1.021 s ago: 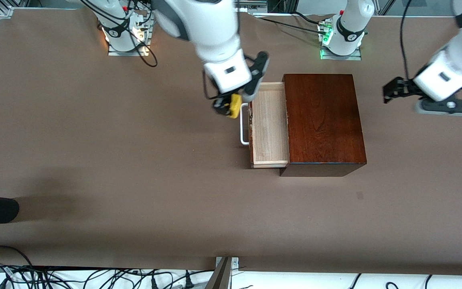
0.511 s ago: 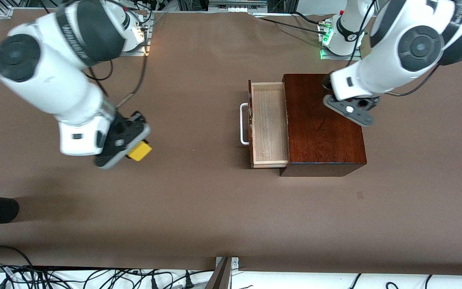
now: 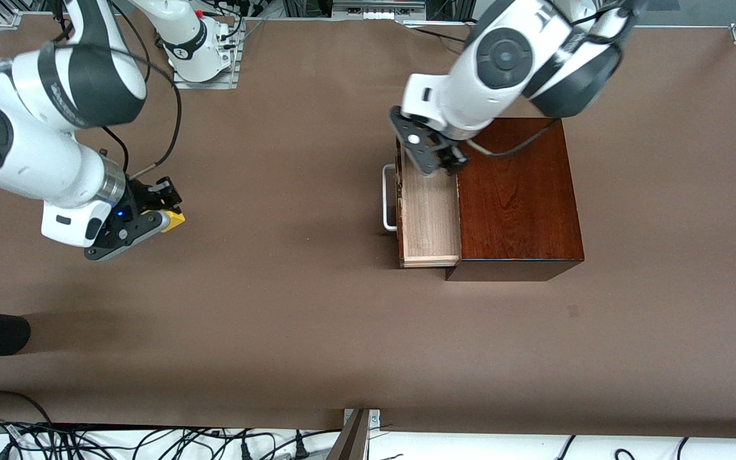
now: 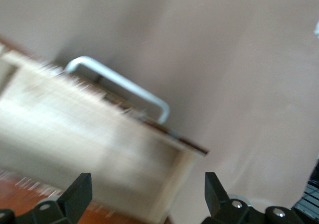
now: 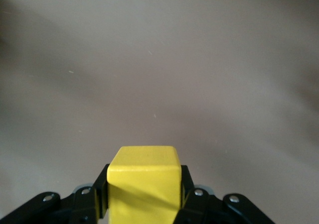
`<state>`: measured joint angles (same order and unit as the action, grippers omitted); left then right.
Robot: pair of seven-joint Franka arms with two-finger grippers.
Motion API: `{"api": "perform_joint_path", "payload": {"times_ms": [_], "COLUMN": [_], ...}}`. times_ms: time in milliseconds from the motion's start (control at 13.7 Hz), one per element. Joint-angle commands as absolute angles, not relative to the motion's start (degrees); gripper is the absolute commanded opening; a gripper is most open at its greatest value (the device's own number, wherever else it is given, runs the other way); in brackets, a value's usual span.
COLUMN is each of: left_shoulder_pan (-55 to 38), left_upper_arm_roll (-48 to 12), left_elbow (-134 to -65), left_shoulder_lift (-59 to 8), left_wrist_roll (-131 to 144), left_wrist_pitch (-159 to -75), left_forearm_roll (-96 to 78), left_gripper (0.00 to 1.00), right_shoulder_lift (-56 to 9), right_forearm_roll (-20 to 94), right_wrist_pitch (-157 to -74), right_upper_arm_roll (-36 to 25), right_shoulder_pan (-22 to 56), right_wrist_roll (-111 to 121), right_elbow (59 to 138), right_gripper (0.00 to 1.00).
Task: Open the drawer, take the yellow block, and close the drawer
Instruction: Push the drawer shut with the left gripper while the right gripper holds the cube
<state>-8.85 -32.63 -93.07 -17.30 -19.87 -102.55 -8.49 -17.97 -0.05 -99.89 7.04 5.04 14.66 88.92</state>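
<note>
While the right gripper (image 3: 167,214) hangs over bare brown table (image 3: 291,319) toward the right arm's end, its fingers (image 5: 187,189) are clamped on the small bright yellow cube (image 5: 144,181), well apart from the box. The pale light-wood drawer (image 3: 429,214) with a white metal loop handle (image 3: 388,198) stands pulled out of the glossy mahogany-coloured wooden box (image 3: 518,195), handle toward the right arm's end. Left gripper (image 3: 435,167) hovers over the drawer tray near the box edge, fingers (image 4: 79,191) spread wide, holding nothing.
</note>
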Motion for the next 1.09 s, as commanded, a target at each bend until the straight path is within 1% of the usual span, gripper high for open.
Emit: {"api": "perform_joint_path", "payload": {"times_ms": [0, 146, 292, 438, 511, 730, 1021], "left_shoulder_pan": [-12.37, -15.02, -16.08, -16.52, -16.61, -18.45, -18.54], "left_upper_arm_roll": [-33.84, -33.66, -33.75, -33.58, -33.57, -33.57, -33.49], "left_elbow": [-86.77, -83.77, -84.29, -84.29, -84.2, -84.46, -84.64], "left_shoulder_lift": [-24.58, -29.34, -32.59, -34.97, -36.2, -39.54, -41.57], "left_wrist_roll": [-21.18, -22.23, -29.65, -40.82, -44.18, -47.28, -47.37], "left_wrist_pitch": [-102.22, -102.48, -107.03, -110.73, -112.22, -117.33, -118.12], "left_forearm_roll": [-13.17, -12.84, -9.25, -5.21, -3.36, 6.65, 12.9], "left_gripper": [1.0, 1.0, 1.0, 1.0, 1.0, 1.0, 1.0], "right_shoulder_lift": [-12.06, -11.08, -10.64, -9.67, -9.84, -11.95, -14.14], "right_forearm_roll": [0.97, 1.14, 1.06, 1.23, 1.32, 1.67, 1.58], "right_wrist_pitch": [-110.16, -117.13, -123.28, -133.1, -137.07, -139.48, -142.81], "right_upper_arm_roll": [6.16, 5.36, 4.75, 4.14, 3.43, 2.2, 2.2], "right_shoulder_pan": [4.48, 4.31, 4.13, 3.78, 3.78, 3.69, 3.95], "right_wrist_roll": [10.29, 10.02, 6.52, 6.33, 6.33, 4.41, -1.67], "right_elbow": [104.01, 110.63, 116.42, 124.33, 127.06, 128.58, 129.46], "right_gripper": [0.0, 0.0, 0.0, 0.0, 0.0, 0.0, 0.0]}}
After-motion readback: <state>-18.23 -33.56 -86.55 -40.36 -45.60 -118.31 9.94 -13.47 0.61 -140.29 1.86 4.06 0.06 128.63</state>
